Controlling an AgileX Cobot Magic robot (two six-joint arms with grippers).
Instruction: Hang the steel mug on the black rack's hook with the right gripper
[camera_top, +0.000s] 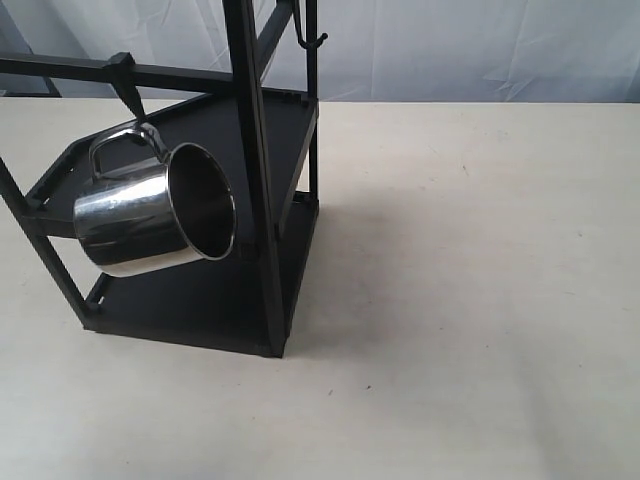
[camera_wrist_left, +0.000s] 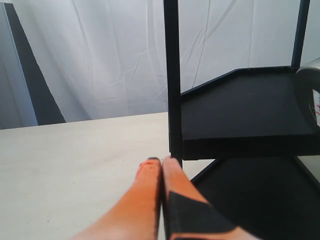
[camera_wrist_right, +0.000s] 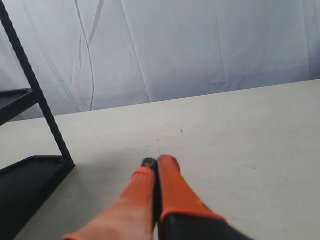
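Observation:
The steel mug (camera_top: 155, 212) hangs by its looped handle (camera_top: 122, 146) from the hook (camera_top: 130, 92), a tapered black peg on the black rack's (camera_top: 262, 180) horizontal bar. It tilts with its mouth facing right. A sliver of its rim (camera_wrist_left: 312, 85) shows in the left wrist view. No gripper appears in the exterior view. My right gripper (camera_wrist_right: 157, 164) is shut and empty over bare table, well away from the rack's post (camera_wrist_right: 42, 107). My left gripper (camera_wrist_left: 161, 162) is shut and empty, its tips close to a rack upright (camera_wrist_left: 172, 80).
The rack has two flat black shelves (camera_wrist_left: 235, 105). A thin curved wire hook (camera_top: 305, 38) hangs at the rack's top. White cloth backs the scene. The beige table (camera_top: 470, 280) stretches to the right of the rack.

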